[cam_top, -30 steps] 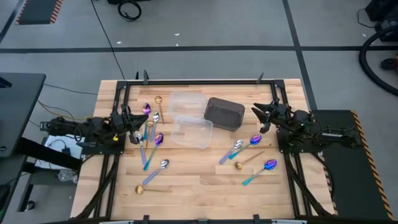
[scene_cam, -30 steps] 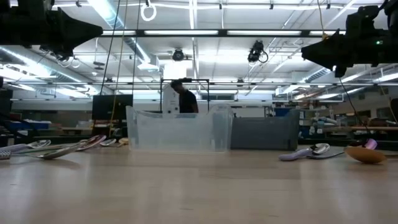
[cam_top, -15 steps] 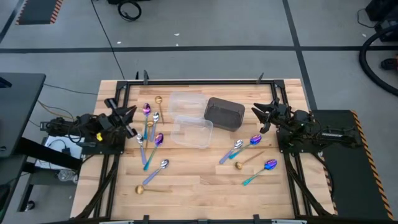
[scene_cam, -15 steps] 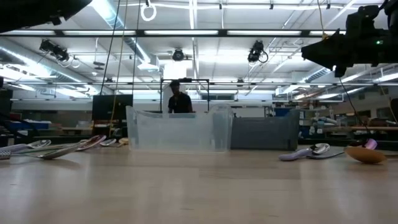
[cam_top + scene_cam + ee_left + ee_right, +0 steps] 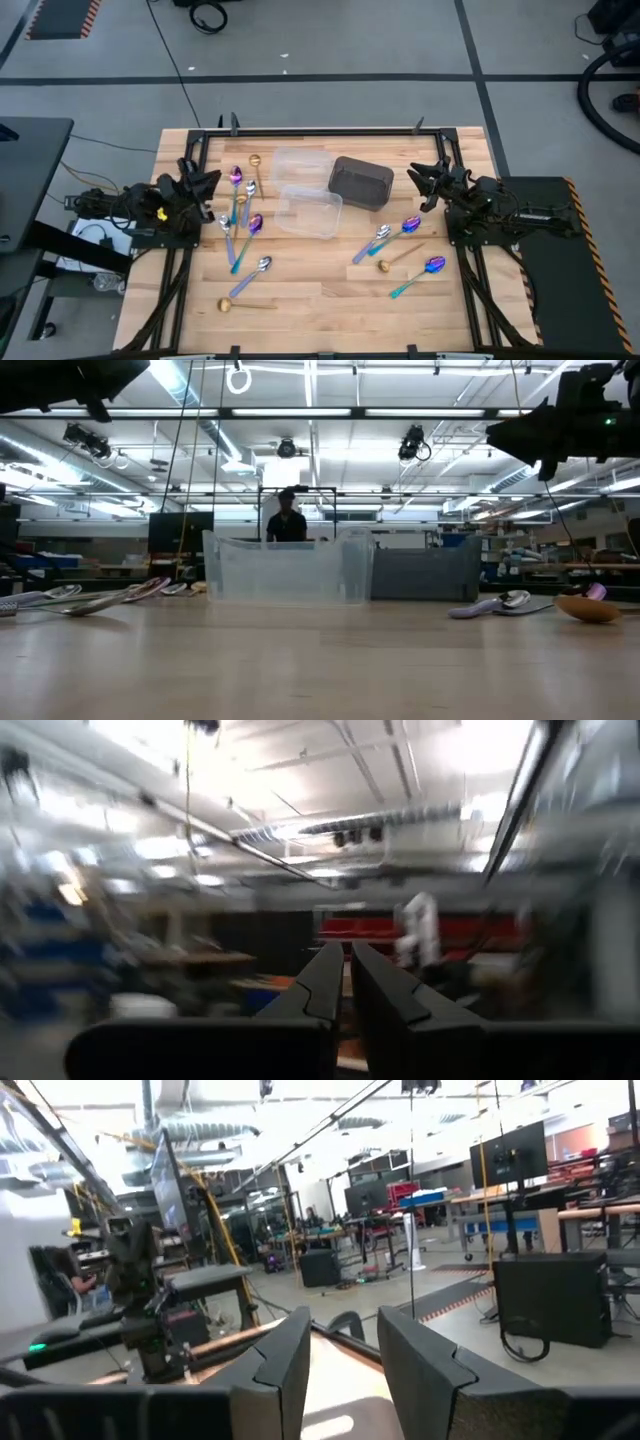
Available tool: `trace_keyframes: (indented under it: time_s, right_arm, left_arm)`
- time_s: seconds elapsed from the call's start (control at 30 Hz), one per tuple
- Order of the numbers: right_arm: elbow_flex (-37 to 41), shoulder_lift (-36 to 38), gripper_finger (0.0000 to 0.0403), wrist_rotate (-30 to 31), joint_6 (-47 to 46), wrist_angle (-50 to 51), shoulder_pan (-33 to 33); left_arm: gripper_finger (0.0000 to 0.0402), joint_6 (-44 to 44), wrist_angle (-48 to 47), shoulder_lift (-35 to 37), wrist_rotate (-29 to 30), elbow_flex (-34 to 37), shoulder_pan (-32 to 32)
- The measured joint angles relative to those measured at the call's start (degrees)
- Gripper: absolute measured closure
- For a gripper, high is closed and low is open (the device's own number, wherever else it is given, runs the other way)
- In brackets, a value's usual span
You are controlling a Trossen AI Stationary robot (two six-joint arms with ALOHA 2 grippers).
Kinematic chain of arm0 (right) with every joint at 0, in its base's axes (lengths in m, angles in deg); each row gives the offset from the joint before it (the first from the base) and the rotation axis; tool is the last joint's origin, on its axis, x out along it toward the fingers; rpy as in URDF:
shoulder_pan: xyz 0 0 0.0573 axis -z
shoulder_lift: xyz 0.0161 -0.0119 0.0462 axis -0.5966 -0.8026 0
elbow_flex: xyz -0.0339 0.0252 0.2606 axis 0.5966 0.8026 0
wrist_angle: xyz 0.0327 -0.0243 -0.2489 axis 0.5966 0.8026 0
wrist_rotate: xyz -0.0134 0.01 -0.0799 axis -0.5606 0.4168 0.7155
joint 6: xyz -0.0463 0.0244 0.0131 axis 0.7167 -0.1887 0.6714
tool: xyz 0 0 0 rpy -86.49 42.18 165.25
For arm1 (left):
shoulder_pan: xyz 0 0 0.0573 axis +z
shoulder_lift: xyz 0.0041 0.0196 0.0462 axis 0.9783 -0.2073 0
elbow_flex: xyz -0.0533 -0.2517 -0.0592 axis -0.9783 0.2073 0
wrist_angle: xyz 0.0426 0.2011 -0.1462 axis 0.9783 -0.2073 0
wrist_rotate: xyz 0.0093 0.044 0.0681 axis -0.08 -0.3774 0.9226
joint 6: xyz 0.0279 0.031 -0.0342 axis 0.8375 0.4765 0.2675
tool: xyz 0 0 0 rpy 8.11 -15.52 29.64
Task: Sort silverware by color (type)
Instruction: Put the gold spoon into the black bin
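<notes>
Since a second ago the left end effector (image 5: 205, 181) has drawn back from over the left-hand spoons toward its own edge of the worktop (image 5: 320, 300) and tipped up; the right end effector (image 5: 424, 180) has barely shifted, and no spoon has changed place.

Silverware lies in two loose groups, none of it in a container. On the left are an iridescent spoon (image 5: 236, 177), a gold spoon (image 5: 254, 162), another iridescent one (image 5: 254, 224), a lavender-handled silver spoon (image 5: 262, 265) and a second gold one (image 5: 226, 303). On the right, a silver spoon (image 5: 382, 233) lies beside an iridescent spoon (image 5: 410, 224), with a gold spoon (image 5: 383, 266) and another iridescent one (image 5: 434, 265) nearer the front edge. Two clear tubs (image 5: 310, 210) and a dark bin (image 5: 360, 182) sit between the groups.

Sorting looks not yet begun. A first pick calls for lowering onto one slim handle and pinching it off the wood.

Both arms are folded back, raised at the worktop's sides. Left fingers (image 5: 325, 985) stand nearly together, holding nothing; right fingers (image 5: 285, 1355) are parted, empty.
</notes>
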Motion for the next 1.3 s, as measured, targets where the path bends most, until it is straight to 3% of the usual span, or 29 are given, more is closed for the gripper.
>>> trace_keyframes:
  time_s: [0.13,0.33,0.53,0.8,1.13,1.3]
  right_arm:
    - [0.0,0.0,0.0273,-0.2,-2.5,-1.9,0.0]
    - [0.0,-0.4,0.0273,-4.3,-6.0,0.4,0.0]
    - [0.0,-3.5,0.0273,-7.9,-8.8,3.8,0.0]
    - [-1.1,-12.3,0.0273,-8.8,-12.5,7.7,-0.6]
    - [-7.9,-25.0,0.0273,-8.3,-12.3,12.1,-5.6]
    - [-13.7,-31.6,0.0273,-6.1,-12.0,20.6,-9.4]
  left_arm:
    - [0.0367,-6.4,0.4,0.0,0.0,0.0,0.0]
    - [0.0367,3.9,1.3,0.0,0.0,0.0,0.1]
    - [0.0367,-7.2,-1.6,-0.9,0.1,0.0,0.1]
    - [0.0367,-23.5,-15.0,-8.7,2.7,-1.5,0.1]
    - [0.0367,-25.8,-18.3,-17.8,2.6,-5.2,0.1]
    - [0.0348,-27.0,-20.9,-20.7,0.8,-6.8,0.1]
